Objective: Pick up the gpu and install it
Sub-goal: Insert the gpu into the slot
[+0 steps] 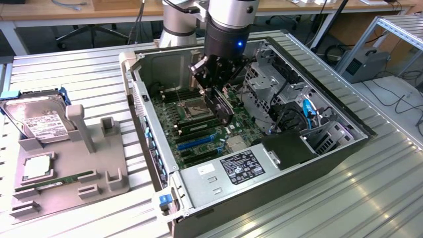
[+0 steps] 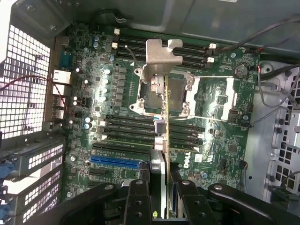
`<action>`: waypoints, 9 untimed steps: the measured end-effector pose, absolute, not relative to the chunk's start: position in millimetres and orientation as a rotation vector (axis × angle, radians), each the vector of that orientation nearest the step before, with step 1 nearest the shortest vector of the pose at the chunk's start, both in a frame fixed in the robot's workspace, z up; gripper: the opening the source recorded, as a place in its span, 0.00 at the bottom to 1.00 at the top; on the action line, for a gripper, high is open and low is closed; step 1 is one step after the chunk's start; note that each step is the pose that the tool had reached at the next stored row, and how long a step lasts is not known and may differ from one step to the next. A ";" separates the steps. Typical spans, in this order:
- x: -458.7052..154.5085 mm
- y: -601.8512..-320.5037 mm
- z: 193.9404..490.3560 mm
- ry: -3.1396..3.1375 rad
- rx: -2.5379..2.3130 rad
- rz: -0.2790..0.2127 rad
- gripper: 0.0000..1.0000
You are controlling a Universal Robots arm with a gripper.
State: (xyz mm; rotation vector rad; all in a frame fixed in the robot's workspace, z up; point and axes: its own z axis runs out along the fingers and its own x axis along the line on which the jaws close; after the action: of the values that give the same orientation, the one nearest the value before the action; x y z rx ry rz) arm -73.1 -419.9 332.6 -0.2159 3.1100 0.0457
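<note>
gripper [image 1: 215, 91]: clamped on the gpu [image 2: 166, 112] — above the motherboard [image 2: 93, 93], inside the case [image 1: 264, 198]
gpu: thin dark card, edge-on — silver bracket at one end

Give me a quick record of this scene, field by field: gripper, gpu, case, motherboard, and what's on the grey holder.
gripper: shut on the gpu, over the open case
gpu: held on edge above the motherboard, silver bracket at the end away from the gripper; cannot tell if it is seated
case: open, lying on the slatted metal table
motherboard: exposed; blue slot beside the card
holder: at the exterior view's left, carrying a hard drive and a RAM stick
</note>
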 end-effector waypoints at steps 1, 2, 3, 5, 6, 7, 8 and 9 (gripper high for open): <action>-73.1 -419.9 332.6 3.110 -0.222 0.046 0.27; -73.1 -419.9 332.6 3.109 -0.230 0.046 0.27; -73.1 -419.9 332.6 3.109 -0.237 0.046 0.27; -73.1 -419.9 332.6 3.108 -0.250 0.046 0.27; -73.1 -419.9 332.6 3.107 -0.257 0.046 0.27; -73.0 -419.9 332.6 3.107 -0.264 0.046 0.27; -73.1 -419.9 332.6 3.106 -0.272 0.046 0.27; -73.1 -419.9 332.6 3.106 -0.278 0.046 0.27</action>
State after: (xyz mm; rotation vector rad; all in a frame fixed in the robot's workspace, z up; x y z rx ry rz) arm -73.1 -419.9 332.6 -0.2785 3.1056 0.0465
